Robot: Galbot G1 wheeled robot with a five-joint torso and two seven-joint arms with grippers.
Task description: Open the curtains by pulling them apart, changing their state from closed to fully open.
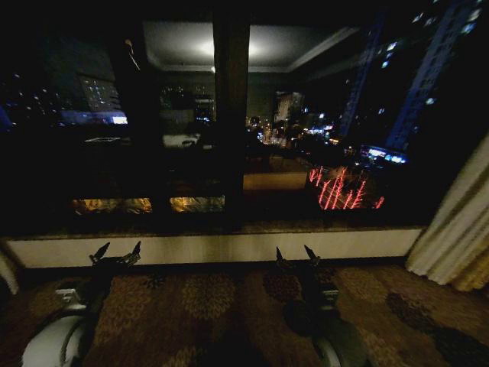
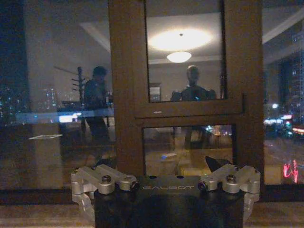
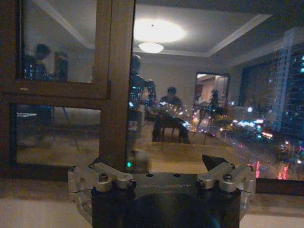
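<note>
The window (image 1: pixel 229 122) is bare across most of its width, with night city lights beyond the glass and the lit room mirrored in it. One curtain (image 1: pixel 454 237) hangs bunched at the right end of the window, its cream pleats falling to the patterned carpet (image 1: pixel 221 306). A thin pale strip at the left end of the window, low by the floor, may be the other panel, but that cannot be told.

Both arms sit low before the window sill (image 1: pixel 214 246). The left gripper (image 1: pixel 116 252) points up at the sill left of the dark middle post (image 1: pixel 231 115), fingers spread and holding nothing. The right gripper (image 1: pixel 297 257) stands right of the post, likewise released and empty.
</note>
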